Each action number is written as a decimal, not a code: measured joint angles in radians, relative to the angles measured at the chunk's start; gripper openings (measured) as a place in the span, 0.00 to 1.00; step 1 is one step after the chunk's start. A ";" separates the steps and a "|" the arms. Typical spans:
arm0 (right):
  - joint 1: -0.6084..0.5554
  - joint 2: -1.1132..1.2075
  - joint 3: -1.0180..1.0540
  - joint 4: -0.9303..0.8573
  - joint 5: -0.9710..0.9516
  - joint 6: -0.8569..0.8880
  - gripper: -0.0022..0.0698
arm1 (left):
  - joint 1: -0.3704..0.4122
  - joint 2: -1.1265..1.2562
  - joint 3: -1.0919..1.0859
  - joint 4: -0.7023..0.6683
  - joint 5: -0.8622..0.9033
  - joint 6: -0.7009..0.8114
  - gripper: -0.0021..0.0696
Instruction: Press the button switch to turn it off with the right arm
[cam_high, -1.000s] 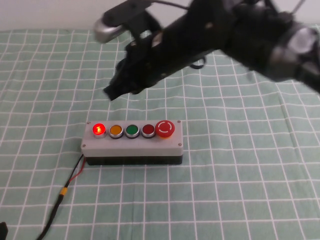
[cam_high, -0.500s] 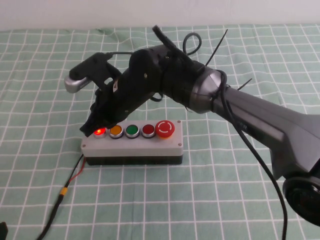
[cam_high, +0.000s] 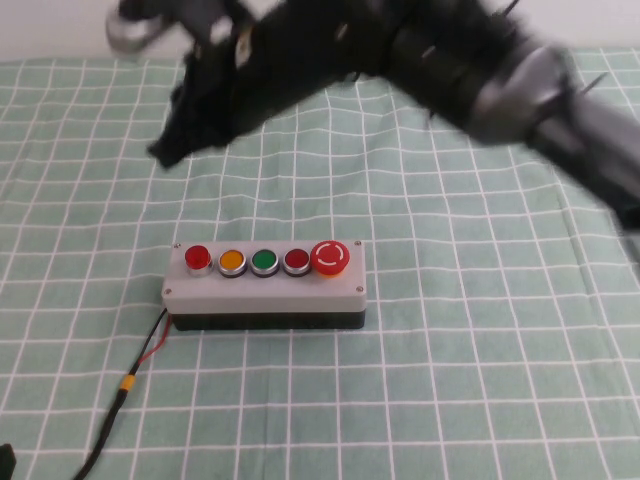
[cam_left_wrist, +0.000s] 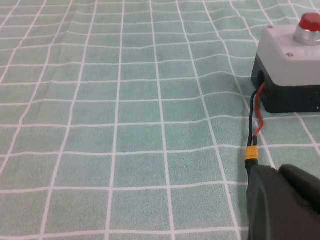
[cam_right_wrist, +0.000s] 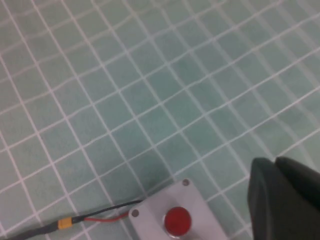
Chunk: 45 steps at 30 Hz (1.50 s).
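The button switch (cam_high: 198, 258) is a small round bright-red cap in a silver ring, and it shows no glow. It sits at the left end of a row of five buttons on the grey box (cam_high: 265, 292), which rests near the middle of the green checked cloth (cam_high: 480, 340). To its right along the lid come an orange button (cam_high: 232, 261), a green button (cam_high: 264, 261), a darker red button (cam_high: 296, 261) and a large red mushroom button (cam_high: 330, 257). A red and black cable (cam_high: 150, 349) leaves the box's left end toward the near edge.

The right arm (cam_high: 420, 55) reaches across the far side, its right gripper (cam_high: 165, 152) raised well above and behind the box, touching nothing; its jaws are closed. The left gripper (cam_left_wrist: 282, 202) lies low by the cable, near and left of the box; its jaws are closed too.
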 joint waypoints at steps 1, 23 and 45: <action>0.000 -0.043 -0.005 -0.019 0.019 0.000 0.01 | 0.000 0.000 0.000 0.000 0.000 0.000 0.02; 0.000 -0.901 0.657 -0.193 0.069 0.122 0.01 | 0.000 0.000 0.000 0.000 0.000 0.000 0.02; -0.015 -1.084 0.950 -0.120 0.160 0.126 0.01 | 0.000 0.000 0.000 0.000 0.000 0.000 0.02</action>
